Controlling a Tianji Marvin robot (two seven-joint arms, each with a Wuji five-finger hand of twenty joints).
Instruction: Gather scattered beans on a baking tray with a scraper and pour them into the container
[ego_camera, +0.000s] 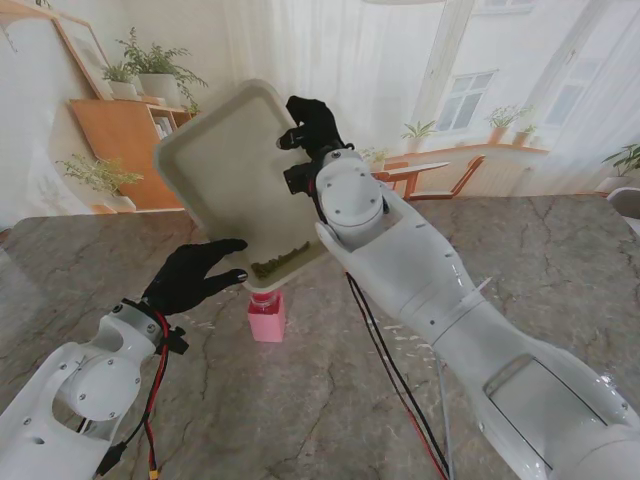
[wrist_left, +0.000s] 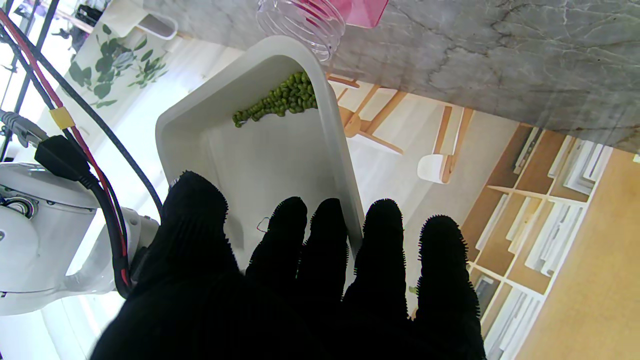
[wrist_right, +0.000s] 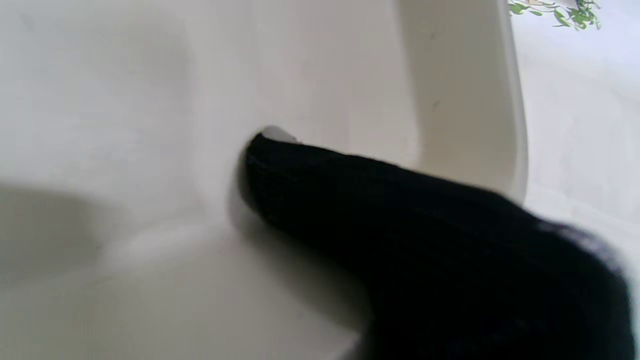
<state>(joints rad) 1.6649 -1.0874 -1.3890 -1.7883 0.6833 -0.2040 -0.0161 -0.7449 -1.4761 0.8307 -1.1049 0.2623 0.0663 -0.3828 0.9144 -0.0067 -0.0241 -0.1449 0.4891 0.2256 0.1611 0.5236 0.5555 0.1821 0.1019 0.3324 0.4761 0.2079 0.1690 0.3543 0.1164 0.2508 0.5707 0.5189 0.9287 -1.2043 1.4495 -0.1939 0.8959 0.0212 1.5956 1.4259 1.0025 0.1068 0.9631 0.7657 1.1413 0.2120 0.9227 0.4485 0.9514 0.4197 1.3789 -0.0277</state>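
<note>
Pouring step underway: beans (wrist_left: 280, 100) bunched green in the lowest corner of the baking tray (ego_camera: 235, 165), sitting right at the rim, not yet tipping out as far as can be seen. Tray lifted off the table and tilted steeply, low corner hanging directly over the container (ego_camera: 266, 316), a clear ribbed mouth on a pink base standing on the marble table (ego_camera: 520, 240). Right hand (ego_camera: 312, 125) clamping the tray's far upper edge, fingers curled over the rim, thumb pressed on the inner face in the right wrist view; carrying the whole tray alone. Left hand (ego_camera: 195, 275) hovering just beside the tray's lower edge, fingers spread and straight, holding nothing; contact with the tray not clear, seemingly just short of it. No scraper visible in any view.

Judging gathering as done, pouring as barely begun. Next move calling for more tilt from the right hand, keeping the corner centred over the narrow mouth so beans funnel in rather than spilling onto the table; possibly a small shake for stragglers. Left hand likely needing to steady or guard the low edge
</note>
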